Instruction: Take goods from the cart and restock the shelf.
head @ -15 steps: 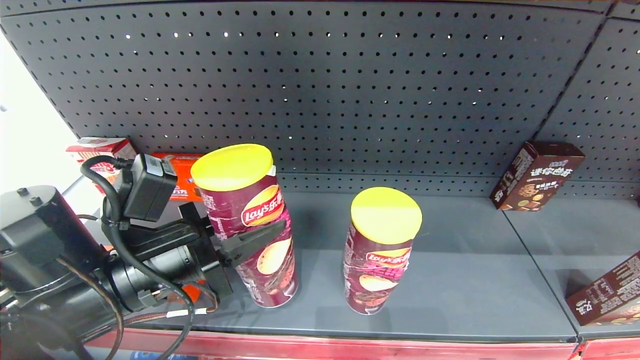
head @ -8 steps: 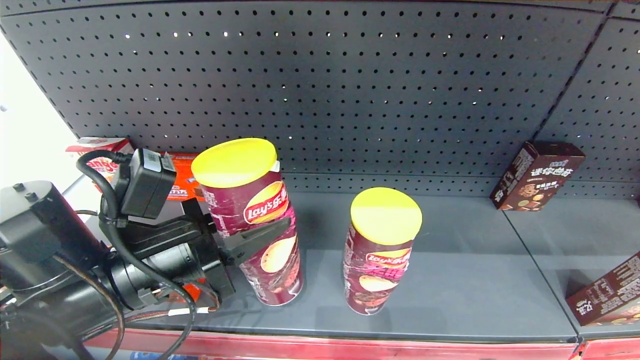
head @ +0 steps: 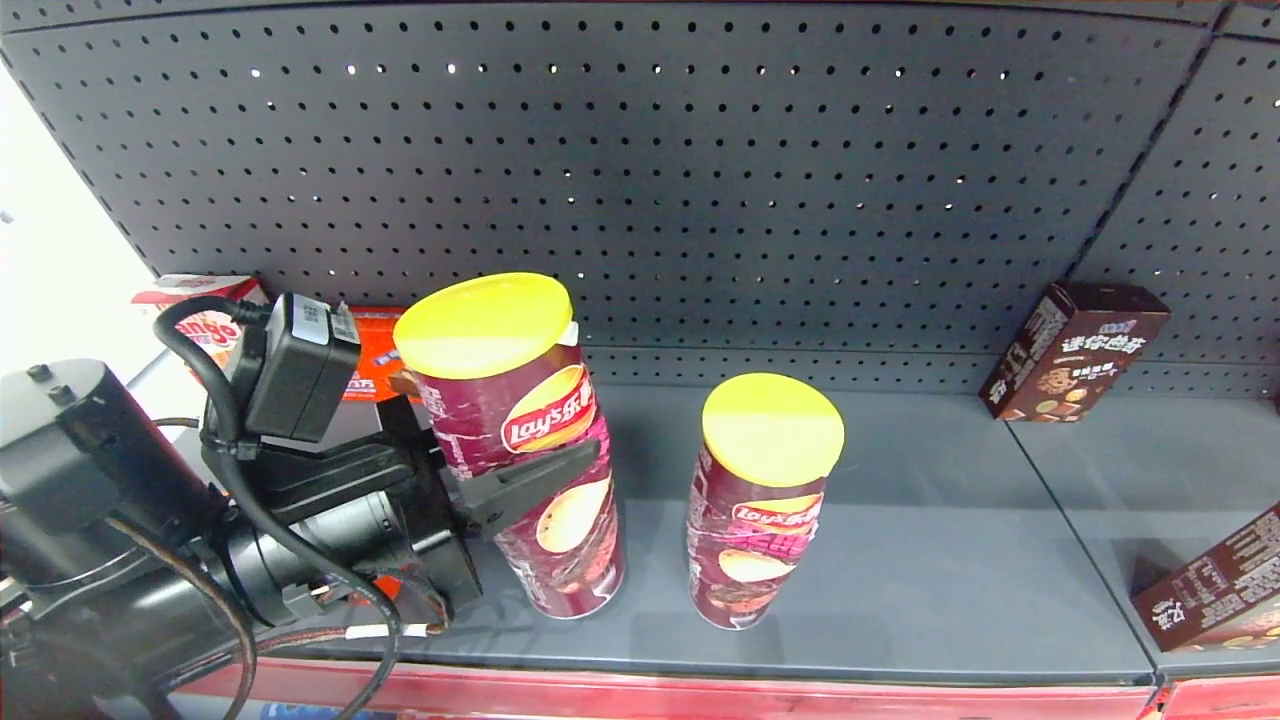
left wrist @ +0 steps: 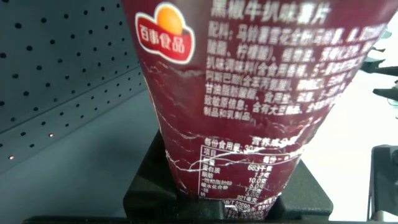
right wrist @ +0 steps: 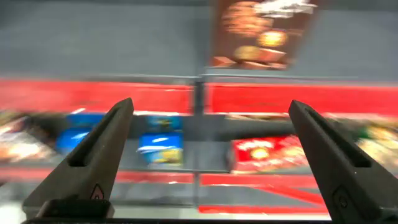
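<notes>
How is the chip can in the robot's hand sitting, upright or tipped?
Tipped: the held chip can leans, its yellow lid leftward of its base, while the other can stands straighter. The left hand grips its middle.

Print on the packages, not transcribed

The left chip can point(head: 530, 470) and the right chip can point(head: 760, 520) each carry a round brand logo. In the left wrist view, the left can's back shows dense Chinese ingredient print and a nutrition table. The far brown cookie box point(head: 1075, 350) and the near brown cookie box point(head: 1215, 585) bear pale Chinese lettering. The red box point(head: 205, 310) shows what is probably a brand word, partly hidden.
</notes>
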### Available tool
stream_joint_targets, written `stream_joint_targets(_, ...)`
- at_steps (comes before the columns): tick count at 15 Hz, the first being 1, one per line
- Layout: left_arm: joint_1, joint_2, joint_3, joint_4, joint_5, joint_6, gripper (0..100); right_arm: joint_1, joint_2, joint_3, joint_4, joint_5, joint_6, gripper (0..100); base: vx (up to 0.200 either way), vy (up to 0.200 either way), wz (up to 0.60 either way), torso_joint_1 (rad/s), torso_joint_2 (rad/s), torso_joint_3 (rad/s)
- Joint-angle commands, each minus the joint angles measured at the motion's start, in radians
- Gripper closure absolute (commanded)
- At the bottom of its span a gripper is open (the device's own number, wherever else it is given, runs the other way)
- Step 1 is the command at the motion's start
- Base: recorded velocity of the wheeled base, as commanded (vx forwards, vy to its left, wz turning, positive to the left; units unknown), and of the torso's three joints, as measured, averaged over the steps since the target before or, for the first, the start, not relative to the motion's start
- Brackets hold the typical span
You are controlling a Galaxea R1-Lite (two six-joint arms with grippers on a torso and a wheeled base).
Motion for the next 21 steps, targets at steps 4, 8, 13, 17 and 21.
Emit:
stream_joint_targets(4, 0.001, -0.013, 0.005, -0.001, 0.0, 0.001, 100, 0.001, -0.094, 0.002, -0.007, -0.019, 0.024, 0, 0.0, 0.0, 0.0, 0.0, 0.0, 0.0)
stream_joint_targets(8, 0.003, -0.023, 0.012, 0.001, 0.0, 0.001, 100, 0.001, -0.094, 0.002, -0.007, -0.019, 0.017, 0, 0.0, 0.0, 0.0, 0.0, 0.0, 0.0)
stream_joint_targets(13, 0.003, -0.019, 0.009, 0.015, -0.003, 0.004, 100, 0.001, -0.094, 0.002, -0.007, -0.019, 0.017, 0, 0.0, 0.0, 0.0, 0.0, 0.0, 0.0)
stream_joint_targets(17, 0.035, 0.053, -0.12, 0.067, -0.081, 0.005, 100, 0.001, -0.094, 0.002, -0.007, -0.017, 0.017, 0, 0.0, 0.0, 0.0, 0.0, 0.0, 0.0)
stream_joint_targets(21, 0.087, 0.161, -0.255, 0.119, -0.077, 0.009, 100, 0.001, -0.094, 0.002, -0.007, -0.019, 0.017, 0, 0.0, 0.0, 0.0, 0.0, 0.0, 0.0)
